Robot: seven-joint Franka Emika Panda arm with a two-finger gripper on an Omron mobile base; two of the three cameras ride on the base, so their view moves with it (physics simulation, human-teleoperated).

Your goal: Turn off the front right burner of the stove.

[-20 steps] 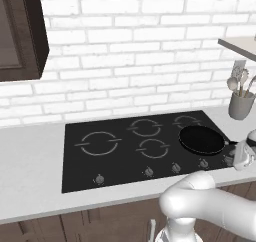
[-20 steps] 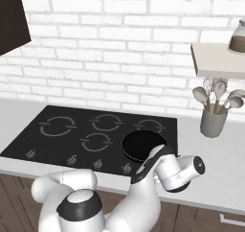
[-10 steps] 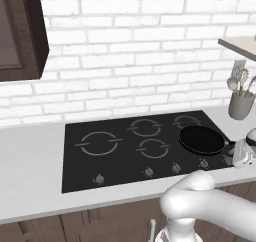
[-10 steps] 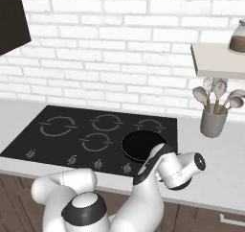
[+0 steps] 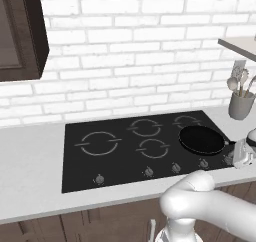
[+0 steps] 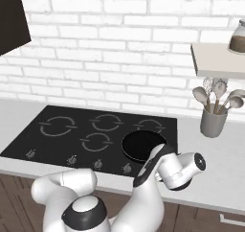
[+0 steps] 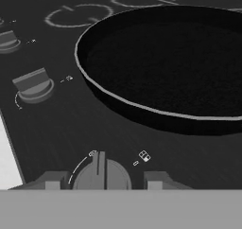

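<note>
The front right burner [image 5: 201, 139] is covered by the black frying pan [image 7: 170, 62], at the right end of the stove [image 5: 120, 158]; its control is judged to be the rightmost knob [image 7: 100, 173] of the front row, seated directly between the two fingertips [image 7: 54, 181] in the hand view, its ridge pointing straight away from the gripper [image 7: 103, 181].

The fingers are held spread, one tip on each side of the knob; contact with the knob cannot be confirmed from the pictures, and nothing is pinched.

Risks judged from this position: closure on the round skirt instead of the raised ridge would let the pads slip and leave the knob unturned; a closure off centre would push the knob sideways rather than rotate it; rotation in the wrong direction would raise the heat instead of cutting it; the pan wall lies just beyond the fingertips, so any forward drift of the hand would strike the rim and shift the pan.

Relative to the fingers: the knob lies between them at their tips; the pan and burner lie just ahead and to the right; the next knob [image 7: 32, 85] lies ahead to the left, well apart; the ring markings [image 7: 78, 15] lie farther ahead still; the utensil holder [image 6: 213, 121] stands well apart on the counter [image 6: 225, 164].
</note>
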